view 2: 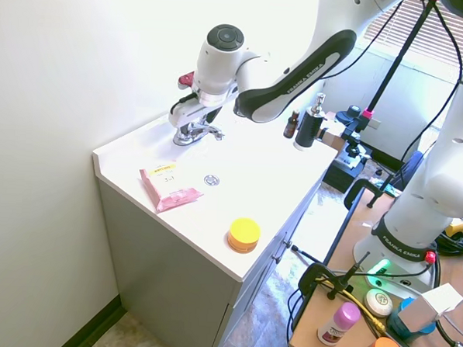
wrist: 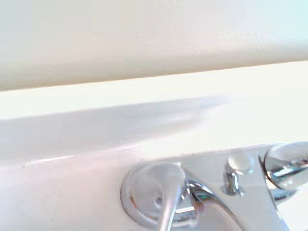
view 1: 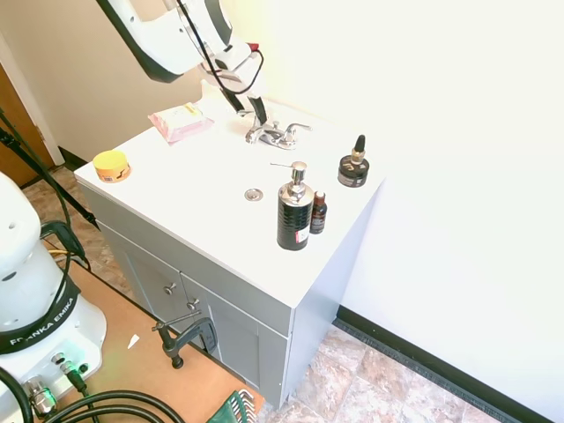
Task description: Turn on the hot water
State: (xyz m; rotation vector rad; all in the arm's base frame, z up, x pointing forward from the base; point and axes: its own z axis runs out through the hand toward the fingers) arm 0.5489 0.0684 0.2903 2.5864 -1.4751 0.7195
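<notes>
currently: approach step, end effector point(view 1: 253, 113) low over chrome faucet point(view 1: 275, 134) on white counter point(view 1: 194, 185), finger spread indeterminate; next, likely engage hot-water lever point(wrist: 166, 204) and swing it.

The small shiny chrome faucet point(view 1: 275, 134) sits at the back of the white sink top, close to the wall. It has a short spout and two thin levers — the hot water lever point(wrist: 166, 202) shows up close, silver and rounded.

"FRANKA EMIKA" on arm base point(view 1: 40, 326)
</notes>
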